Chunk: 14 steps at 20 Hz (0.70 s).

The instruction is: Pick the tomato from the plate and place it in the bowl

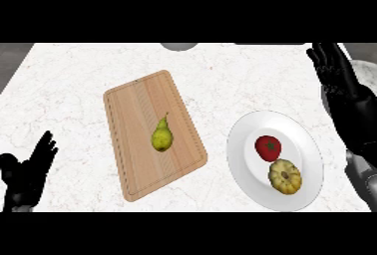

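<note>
Fingers of the right hand straight, holding nothing, at the surface's right edge. Left hand open likewise, at the near-left corner. Tomato sits on the plate, touching a squash. Pear lies on the cutting board.

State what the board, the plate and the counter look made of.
Board: likely wood, matte, with pale tan grain lines and a groove near its edge. Plate: probably glazed ceramic, plain white and smooth. Counter: seemingly marble-like stone, white with faint veins.
</note>
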Tool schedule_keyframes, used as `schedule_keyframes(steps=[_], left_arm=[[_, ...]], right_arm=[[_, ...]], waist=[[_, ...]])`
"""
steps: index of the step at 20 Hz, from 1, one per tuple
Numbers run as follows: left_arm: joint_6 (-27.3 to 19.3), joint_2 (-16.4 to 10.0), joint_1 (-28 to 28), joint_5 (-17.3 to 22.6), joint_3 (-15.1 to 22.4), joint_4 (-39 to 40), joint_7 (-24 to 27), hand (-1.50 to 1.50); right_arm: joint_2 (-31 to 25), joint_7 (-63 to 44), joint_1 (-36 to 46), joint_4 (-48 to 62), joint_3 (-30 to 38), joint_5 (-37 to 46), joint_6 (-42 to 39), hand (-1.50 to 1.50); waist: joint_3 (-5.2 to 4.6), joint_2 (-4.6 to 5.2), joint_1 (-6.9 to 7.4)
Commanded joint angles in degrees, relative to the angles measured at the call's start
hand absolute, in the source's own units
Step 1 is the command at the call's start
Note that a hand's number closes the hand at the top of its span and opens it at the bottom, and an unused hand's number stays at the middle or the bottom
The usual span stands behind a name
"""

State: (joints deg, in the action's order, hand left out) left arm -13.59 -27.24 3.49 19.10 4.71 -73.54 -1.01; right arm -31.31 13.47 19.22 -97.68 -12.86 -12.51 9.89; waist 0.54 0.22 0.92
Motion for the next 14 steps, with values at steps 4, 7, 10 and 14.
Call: schedule_keyframes(steps=[4,7,10,14], left_arm=[[4.6,2.5,-8.7,3.4,-0.2,-9.0,4.0,0.00],[5.6,4.0,-11.3,4.8,0.1,-11.2,4.8,0.00],[8.4,5.5,-14.6,8.5,-0.4,-13.8,3.9,0.00],[11.0,5.8,-11.1,7.9,-0.7,-13.0,6.0,0.00]], right_arm=[[3.9,-8.2,-0.1,9.7,-4.8,-10.5,-11.1,-1.50],[-13.0,-9.9,0.5,13.0,-8.0,10.5,-9.2,-1.50],[-1.3,-12.8,0.7,26.8,-4.5,0.6,-7.0,-1.50],[1.4,-0.7,10.6,42.3,-1.9,5.2,-11.0,-1.50]], waist=[[-0.50,0.43,1.55],[-2.11,-0.66,-0.46],[-0.47,0.64,1.22],[-0.48,0.25,0.74]])
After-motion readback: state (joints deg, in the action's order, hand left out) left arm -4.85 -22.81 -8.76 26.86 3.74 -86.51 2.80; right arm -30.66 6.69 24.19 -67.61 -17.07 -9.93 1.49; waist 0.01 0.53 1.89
